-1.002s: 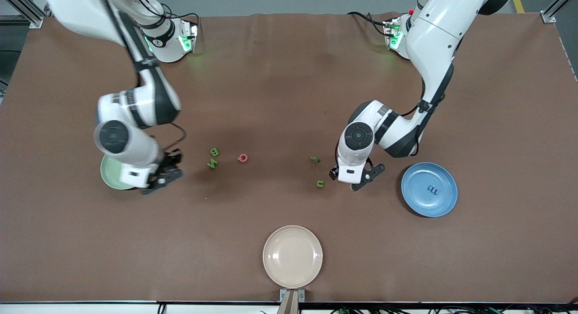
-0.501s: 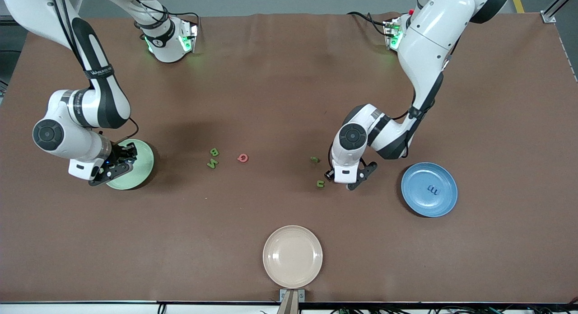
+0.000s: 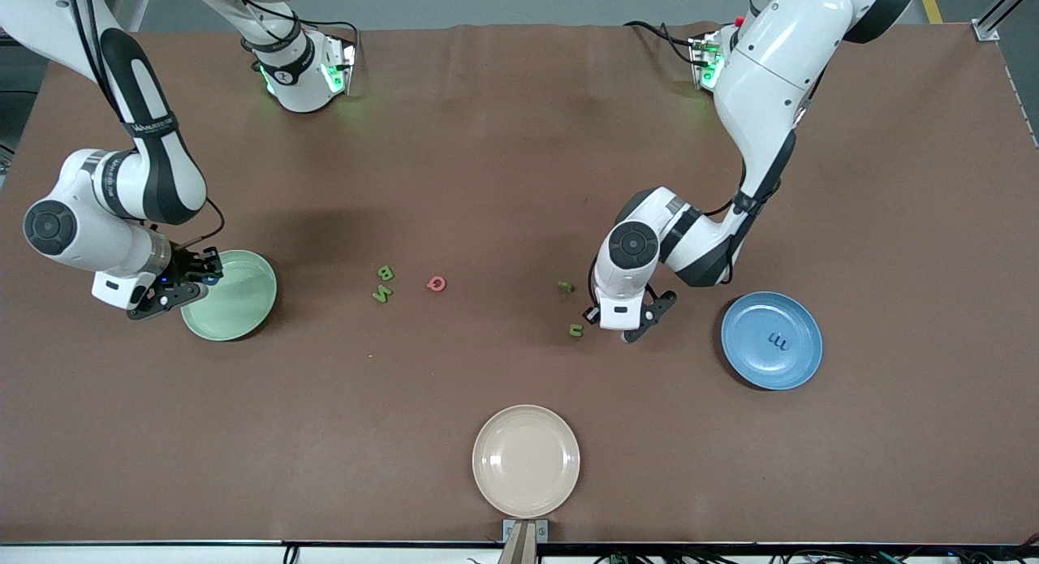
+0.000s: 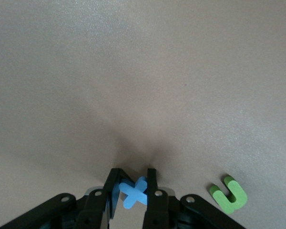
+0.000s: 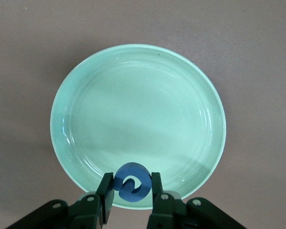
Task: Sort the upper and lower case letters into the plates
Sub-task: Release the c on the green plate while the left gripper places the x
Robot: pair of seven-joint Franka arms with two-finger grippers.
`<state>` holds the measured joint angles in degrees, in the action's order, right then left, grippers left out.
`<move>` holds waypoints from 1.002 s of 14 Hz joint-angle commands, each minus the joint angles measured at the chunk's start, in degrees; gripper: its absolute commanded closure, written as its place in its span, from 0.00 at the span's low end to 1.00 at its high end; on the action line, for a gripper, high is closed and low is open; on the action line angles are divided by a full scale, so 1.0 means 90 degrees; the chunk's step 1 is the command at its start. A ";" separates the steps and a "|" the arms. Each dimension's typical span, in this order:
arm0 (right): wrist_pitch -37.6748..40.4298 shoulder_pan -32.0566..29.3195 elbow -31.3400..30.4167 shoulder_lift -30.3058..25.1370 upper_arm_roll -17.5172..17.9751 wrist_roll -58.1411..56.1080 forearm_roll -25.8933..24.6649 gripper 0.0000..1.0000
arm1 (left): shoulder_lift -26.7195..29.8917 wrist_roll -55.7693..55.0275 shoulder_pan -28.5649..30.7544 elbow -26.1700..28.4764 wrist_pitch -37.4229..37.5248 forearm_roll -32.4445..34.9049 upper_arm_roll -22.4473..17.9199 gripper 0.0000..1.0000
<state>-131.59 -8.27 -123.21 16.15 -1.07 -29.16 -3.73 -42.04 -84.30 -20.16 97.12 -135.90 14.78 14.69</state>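
Observation:
My right gripper (image 3: 203, 280) hangs over the rim of the mint green plate (image 3: 239, 304) and is shut on a dark blue rounded letter (image 5: 131, 183); the plate (image 5: 138, 119) holds nothing else. My left gripper (image 3: 621, 329) is down at the table, its jaws closed on a light blue x (image 4: 135, 193). A green u (image 3: 575, 329) lies just beside it (image 4: 229, 194). Another small green letter (image 3: 566, 286) lies a little farther from the front camera. Green B (image 3: 386, 273), green N (image 3: 381, 294) and red o (image 3: 436, 283) lie mid-table. The blue plate (image 3: 747, 361) holds a dark blue m (image 3: 778, 341).
A cream-beige plate (image 3: 526, 460) sits by the table edge nearest the front camera. The brown table surface (image 3: 519, 166) stretches bare toward the robots' bases.
My right arm swung toward its own end of the table, uncovering the mint plate, and now holds its letter at the rim. My left gripper shifted slightly toward the green u and closed on the x.

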 commanded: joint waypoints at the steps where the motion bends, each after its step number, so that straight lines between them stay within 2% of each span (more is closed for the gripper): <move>1: -0.0270 -0.0116 -0.0313 -0.0223 0.0148 -0.0051 -0.0025 0.80 | 0.0081 0.0040 0.0023 -0.0127 0.0022 0.0116 -0.0050 1.00; 3: -0.0378 -0.0116 -0.0304 -0.0194 0.0139 -0.0051 -0.0025 0.79 | 0.0324 0.0700 0.0217 -0.0234 0.0245 0.0106 -0.0138 1.00; 6: -0.0476 -0.0116 -0.0304 -0.0184 0.0139 -0.0041 -0.0025 0.75 | 0.0676 0.1814 0.0958 -0.0303 0.0734 0.0097 -0.0109 1.00; 7: -0.0476 -0.0116 -0.0304 -0.0184 0.0148 -0.0041 -0.0025 0.68 | 0.0725 0.2224 0.1251 -0.0284 0.0793 0.0097 -0.0060 1.00; 8: -0.0466 -0.0106 -0.0284 -0.0193 0.0139 -0.0041 -0.0025 0.36 | 0.0745 0.2615 0.1379 -0.0264 0.0890 0.0087 -0.0070 1.00; 9: -0.0457 -0.0106 -0.0255 -0.0193 0.0139 -0.0032 -0.0034 0.09 | 0.0755 0.3034 0.1564 -0.0254 0.1056 0.0087 -0.0070 1.00; 10: -0.0428 -0.0096 -0.0216 -0.0203 0.0139 -0.0022 -0.0034 0.04 | 0.0745 0.3474 0.1847 -0.0254 0.1154 0.0087 -0.0070 1.00; 12: -0.0408 -0.0009 -0.0177 -0.0223 0.0158 0.0017 -0.0034 0.04 | 0.0697 0.4314 0.2297 -0.0128 0.1155 0.0097 -0.0070 0.99; 14: -0.0398 0.0283 -0.0157 -0.0300 0.0158 0.0105 -0.0025 0.04 | 0.0638 0.4659 0.2551 -0.0079 0.1155 0.0106 -0.0070 0.97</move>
<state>-135.24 -7.69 -123.48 15.88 -0.13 -29.15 -3.73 -36.33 -44.91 1.02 95.33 -125.81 14.84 13.31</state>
